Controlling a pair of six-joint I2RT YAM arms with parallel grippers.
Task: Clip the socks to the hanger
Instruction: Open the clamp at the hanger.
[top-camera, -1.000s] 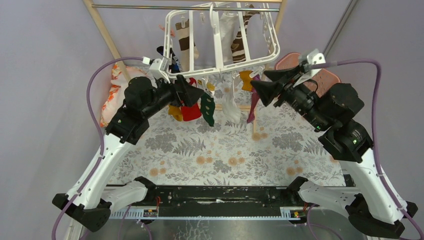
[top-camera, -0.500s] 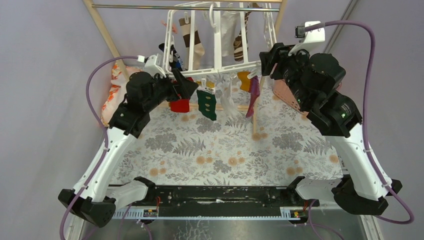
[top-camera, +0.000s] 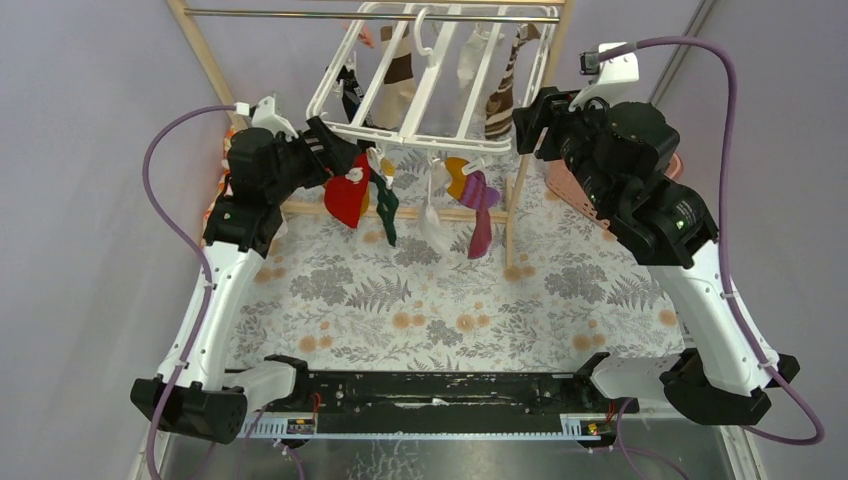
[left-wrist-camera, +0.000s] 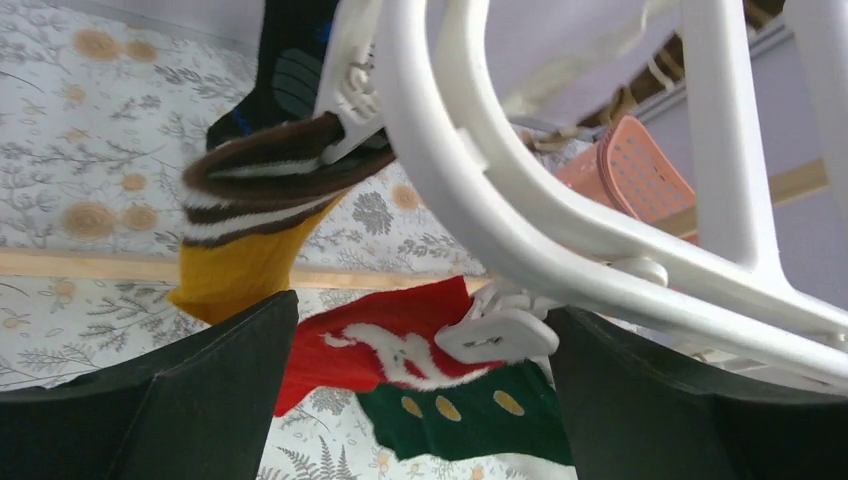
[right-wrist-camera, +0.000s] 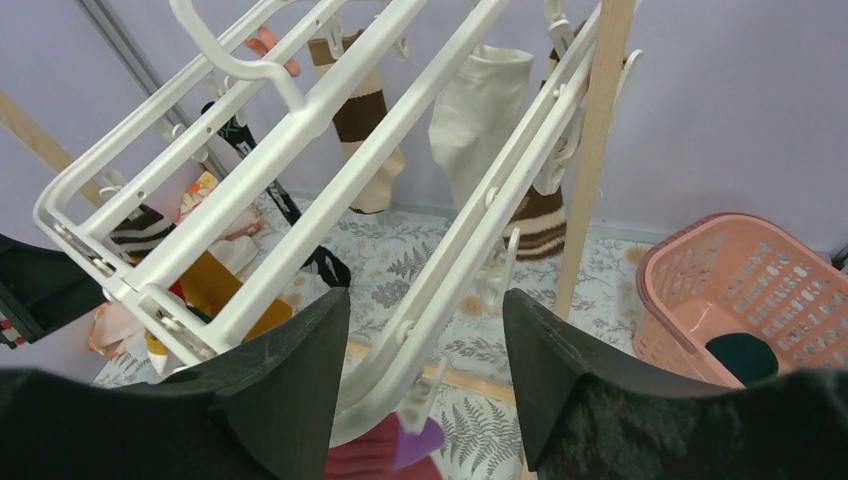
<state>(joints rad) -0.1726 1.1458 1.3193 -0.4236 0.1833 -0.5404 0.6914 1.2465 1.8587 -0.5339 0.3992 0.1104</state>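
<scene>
the worktop (top-camera: 440, 300) wears a pale cloth printed with grey ferns and small orange blooms, and plain lilac walls (top-camera: 90, 150) close it in on both sides. at the far end stands a wooden rack (top-camera: 205, 60) with a metal rod (top-camera: 370, 14) across its top. the hanger (top-camera: 440, 143) is up there, its hook at the rod and its white frame tilted, well above the cloth.

along its near edge the socks dangle from clips – a red sock (top-camera: 345, 200), a dark green sock (top-camera: 387, 215), a white sock (top-camera: 432, 225), an orange sock (top-camera: 455, 178) and a purple sock (top-camera: 480, 215). brown-striped socks (top-camera: 398, 70) hang on the far side.

the left claw (top-camera: 335, 150) is at the frame's near left corner, its fingers spread wide with the rim bar crossing above the gap and nothing pinched. the right claw (top-camera: 530, 115) is at the near right corner, fingers likewise apart, with a frame bar running down between them.

a pink lattice basket (right-wrist-camera: 740, 290) sits at the right beside the rack's post – something dark green lies in it.
</scene>
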